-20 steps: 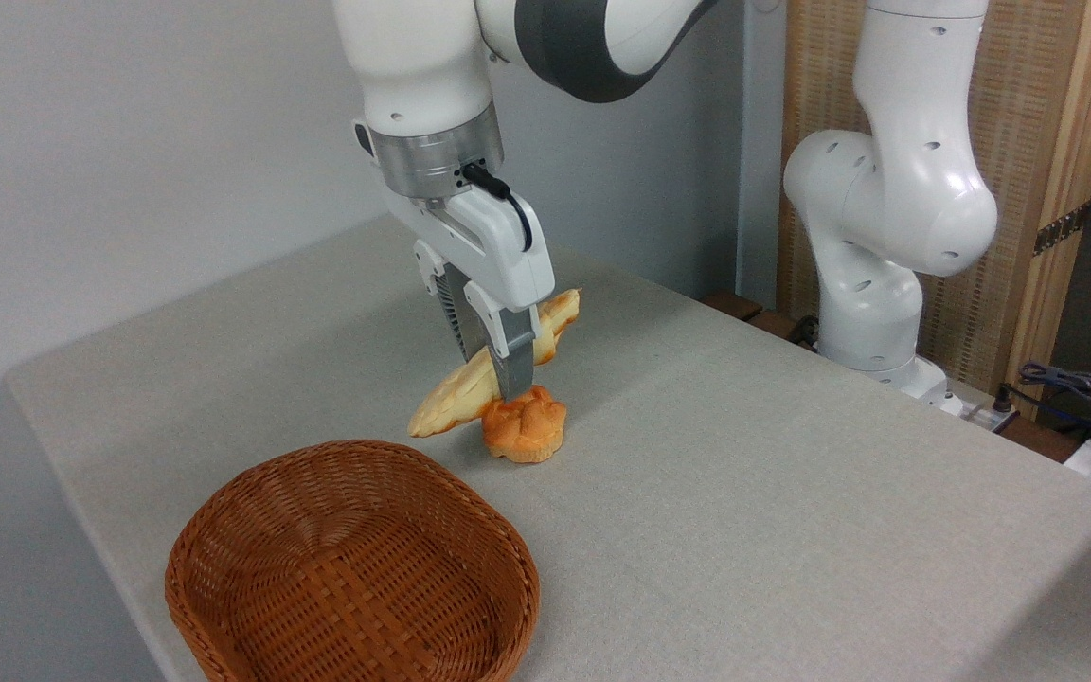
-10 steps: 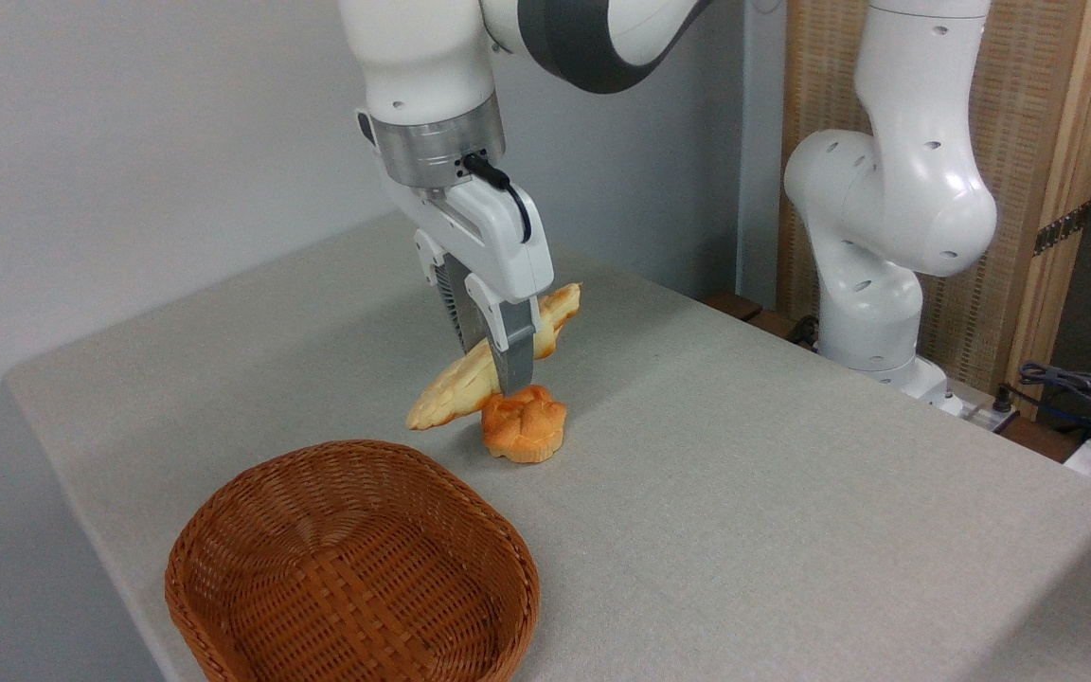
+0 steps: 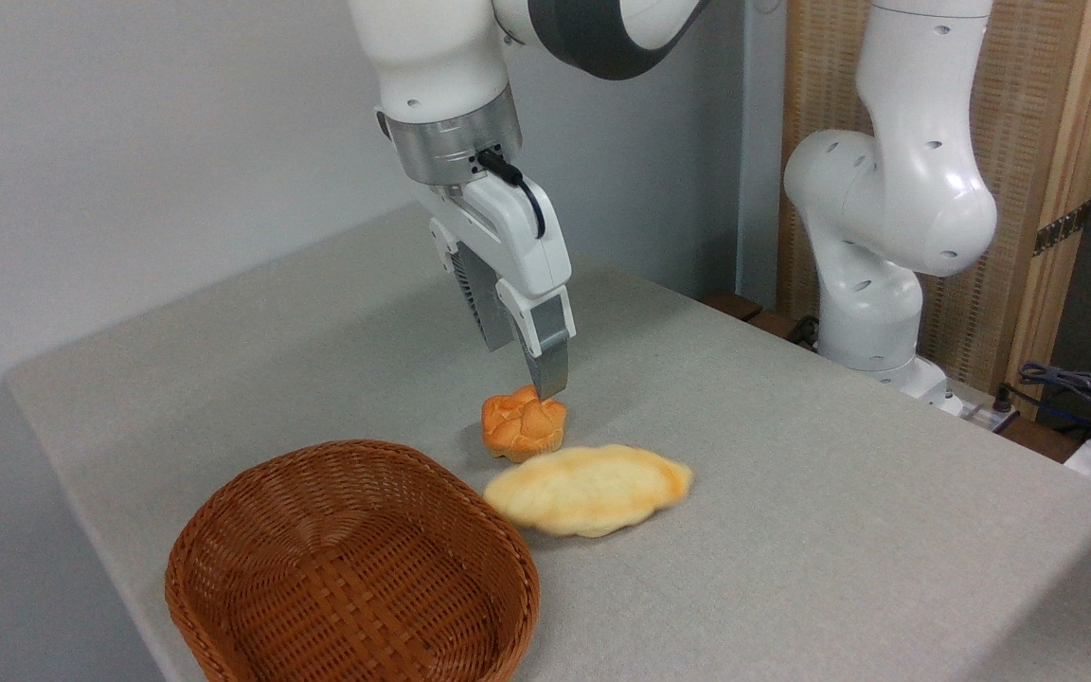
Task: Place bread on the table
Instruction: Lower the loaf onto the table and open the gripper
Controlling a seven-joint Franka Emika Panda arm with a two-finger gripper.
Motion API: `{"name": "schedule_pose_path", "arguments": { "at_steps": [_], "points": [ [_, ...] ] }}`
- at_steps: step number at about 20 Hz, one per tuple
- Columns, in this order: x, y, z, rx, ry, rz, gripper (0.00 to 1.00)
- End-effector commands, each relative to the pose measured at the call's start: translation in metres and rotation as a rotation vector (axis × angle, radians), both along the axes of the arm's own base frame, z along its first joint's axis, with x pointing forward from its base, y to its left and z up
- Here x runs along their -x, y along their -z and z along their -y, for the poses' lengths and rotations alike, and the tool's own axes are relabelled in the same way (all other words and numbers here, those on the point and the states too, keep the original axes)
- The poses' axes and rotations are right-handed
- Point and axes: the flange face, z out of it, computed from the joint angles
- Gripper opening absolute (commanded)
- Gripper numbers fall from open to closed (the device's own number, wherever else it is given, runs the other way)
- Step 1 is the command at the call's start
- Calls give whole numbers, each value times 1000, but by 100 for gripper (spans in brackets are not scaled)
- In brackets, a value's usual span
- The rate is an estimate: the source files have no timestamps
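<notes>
The bread [image 3: 589, 489] lies flat on the table [image 3: 792, 455], below your gripper [image 3: 528, 365]; fingers parted, empty. Lift straight up, clear of the bun [image 3: 522, 426].

Lighting, as I read my feed: bright, even, diffuse from overhead. Shadows: soft, faint under the bread [image 3: 589, 490] and bun [image 3: 523, 427] on the bench [image 3: 792, 530]. Glare: mild sheen on the white arm [image 3: 896, 199]. Focus: sharp except for motion blur on the bread, no visible edge distortion
</notes>
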Motion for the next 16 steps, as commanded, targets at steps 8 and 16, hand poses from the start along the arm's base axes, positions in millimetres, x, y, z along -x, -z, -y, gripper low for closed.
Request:
{"name": "schedule_pose_path", "arguments": {
  "at_steps": [8,16],
  "points": [
    [-27,-59,-43,81,-111,157,100],
    [-79,-72,-26,31,-236,189,100]
  ]
}}
